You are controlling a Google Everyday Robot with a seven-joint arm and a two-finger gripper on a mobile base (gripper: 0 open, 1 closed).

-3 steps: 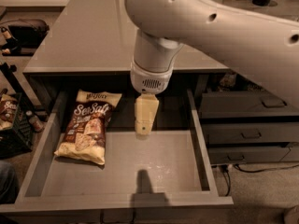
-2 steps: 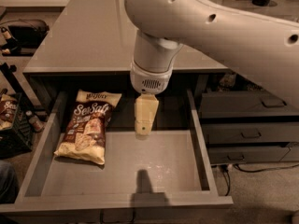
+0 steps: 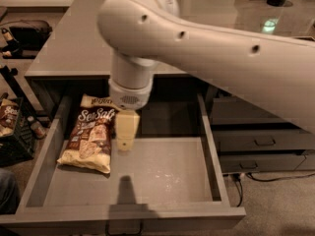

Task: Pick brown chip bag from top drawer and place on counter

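The brown chip bag (image 3: 91,134), with white "Sea Salt" lettering and cream ends, lies flat in the left part of the open top drawer (image 3: 167,173). My gripper (image 3: 125,136) hangs from the large white arm, pointing down into the drawer. It sits right beside the bag's right edge, low over the drawer floor. Whether it touches the bag does not show. The grey counter (image 3: 74,43) stretches behind and above the drawer.
Narrower grey drawers with dark handles (image 3: 265,142) stand to the right. A black crate (image 3: 12,141) holding a smaller snack bag sits on the floor at left. A dark bag (image 3: 29,31) lies at far left. A cable (image 3: 251,177) runs along the floor at right.
The arm and gripper have moved left from the middle of the drawer to the bag's right edge. The bag has not moved.
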